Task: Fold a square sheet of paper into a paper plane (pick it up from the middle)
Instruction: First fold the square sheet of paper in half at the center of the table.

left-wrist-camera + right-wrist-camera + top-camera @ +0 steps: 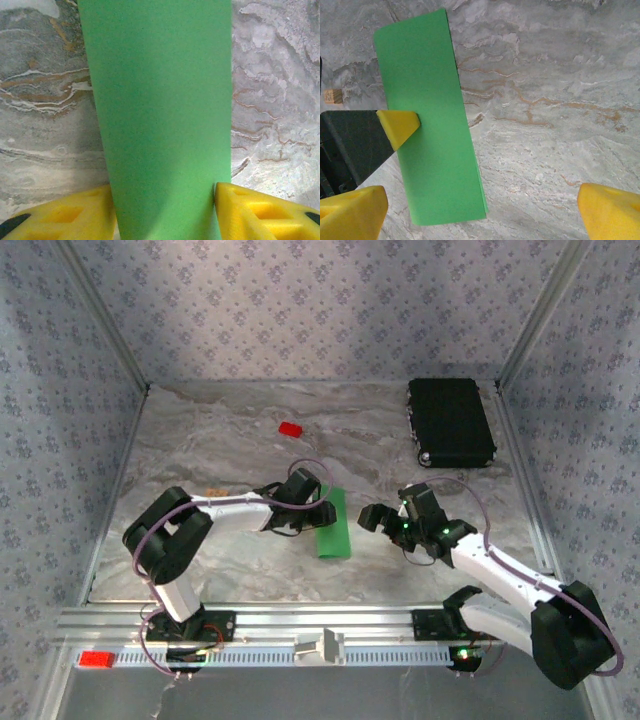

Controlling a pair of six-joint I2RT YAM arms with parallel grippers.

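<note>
Marble table (200, 440), floral walls (300, 310); green paper (332, 525) flat; left tool (165, 200), right tool (482, 200) released

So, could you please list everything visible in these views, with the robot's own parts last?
sheet of paper: one, bright green, lying as a long strip at the table's middle, between the grippers
red block: one, red, far side, left of centre
black case: one, black, far right corner
small tan piece: one, tan, beside the left arm
red tag: one, red, left end of the front rail
table: one, grey marbled
left gripper: one, yellow fingers, open, astride the paper
right gripper: one, yellow fingers, open, right of the paper
</note>
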